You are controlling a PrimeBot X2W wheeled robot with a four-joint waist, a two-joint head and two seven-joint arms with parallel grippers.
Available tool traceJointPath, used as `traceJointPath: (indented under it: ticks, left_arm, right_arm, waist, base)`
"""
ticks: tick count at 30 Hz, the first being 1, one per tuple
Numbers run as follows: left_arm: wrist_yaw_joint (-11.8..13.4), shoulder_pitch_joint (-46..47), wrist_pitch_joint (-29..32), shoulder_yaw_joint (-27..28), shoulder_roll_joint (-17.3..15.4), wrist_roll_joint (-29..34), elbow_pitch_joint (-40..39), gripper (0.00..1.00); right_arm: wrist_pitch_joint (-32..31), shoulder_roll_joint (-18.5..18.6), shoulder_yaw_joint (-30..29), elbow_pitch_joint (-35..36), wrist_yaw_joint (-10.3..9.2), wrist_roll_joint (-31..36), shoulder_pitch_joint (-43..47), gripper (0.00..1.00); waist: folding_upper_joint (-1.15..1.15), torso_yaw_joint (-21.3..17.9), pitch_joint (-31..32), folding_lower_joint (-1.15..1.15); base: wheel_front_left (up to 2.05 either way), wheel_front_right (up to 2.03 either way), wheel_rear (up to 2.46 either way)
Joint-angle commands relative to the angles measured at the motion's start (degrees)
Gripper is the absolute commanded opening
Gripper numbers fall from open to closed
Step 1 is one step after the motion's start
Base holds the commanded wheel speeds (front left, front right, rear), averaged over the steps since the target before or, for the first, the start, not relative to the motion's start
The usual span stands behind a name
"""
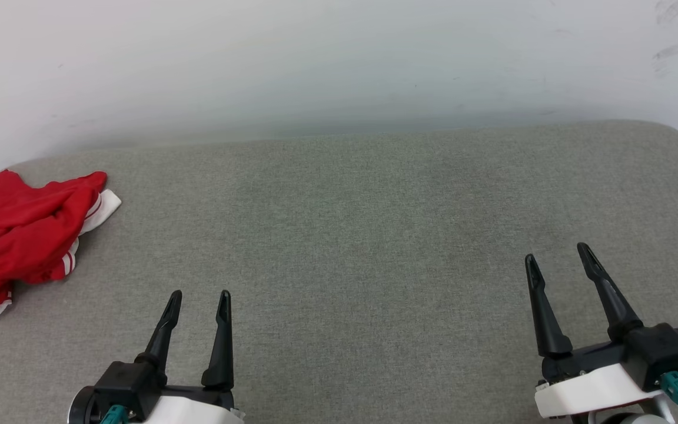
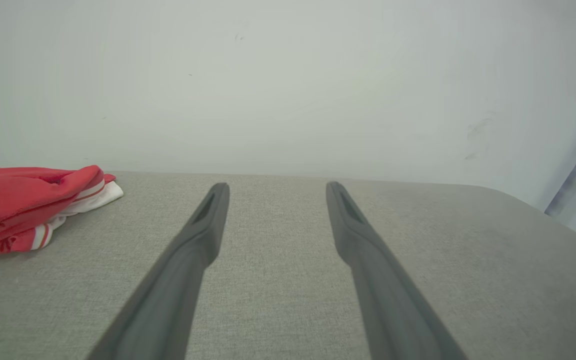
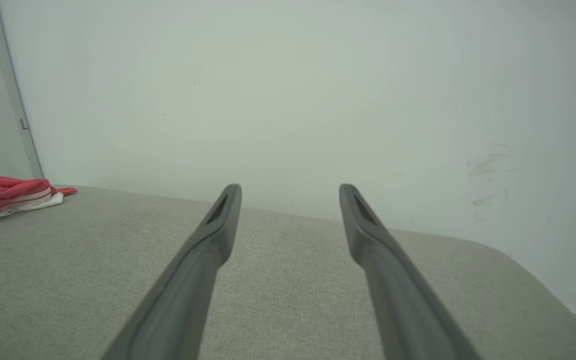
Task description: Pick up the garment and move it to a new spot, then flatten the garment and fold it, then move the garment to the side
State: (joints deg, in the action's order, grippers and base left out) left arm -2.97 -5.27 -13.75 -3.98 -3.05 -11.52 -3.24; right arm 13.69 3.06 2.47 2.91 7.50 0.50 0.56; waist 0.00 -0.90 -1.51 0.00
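A crumpled red garment (image 1: pixel 21 229) lies at the far left of a grey pad (image 1: pixel 339 235); the left gripper (image 1: pixel 199 294) and right gripper (image 1: pixel 557 252) hover nearer, fingers apart and empty, so the left should probably pinch a raised fold.

Left hand (image 1: pixel 199 294) raised, fingers spread, empty; right hand (image 1: pixel 558 254) likewise, tilted leftward.

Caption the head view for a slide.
Crumpled red-and-white garment far left on the grey cushion; left gripper and right gripper clear of it, jaws open, empty.
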Motion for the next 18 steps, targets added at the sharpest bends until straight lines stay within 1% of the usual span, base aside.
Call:
traceJointPath:
  ticks: [1, 12, 18]
  left_arm:
    - [-0.5, -0.5, -0.5, 0.3, 0.1, 1.2, 0.1, 1.00]
    - [-1.2, -0.9, -1.6, -0.3, 0.2, 3.6, 0.3, 1.00]
    - [-1.5, -0.7, -1.6, 0.0, 0.2, 3.0, 0.8, 1.00]
  right_arm:
    - [0.5, -0.2, -0.2, 0.0, -0.02, 0.1, 0.7, 1.00]
    - [1.6, -0.3, 0.3, -0.1, -0.02, 2.4, 1.1, 1.00]
    - [1.5, -0.3, 0.8, -0.4, -0.02, 1.4, 1.4, 1.00]
  waist:
    - [0.00, 0.0, 0.0, 0.00]
    - [0.00, 0.0, -0.1, 0.00]
    - [0.00, 1.0, 0.0, 0.00]
  base:
    - [0.00, 0.00, 0.00]
    - [0.00, 0.00, 0.00]
    - [0.00, 0.00, 0.00]
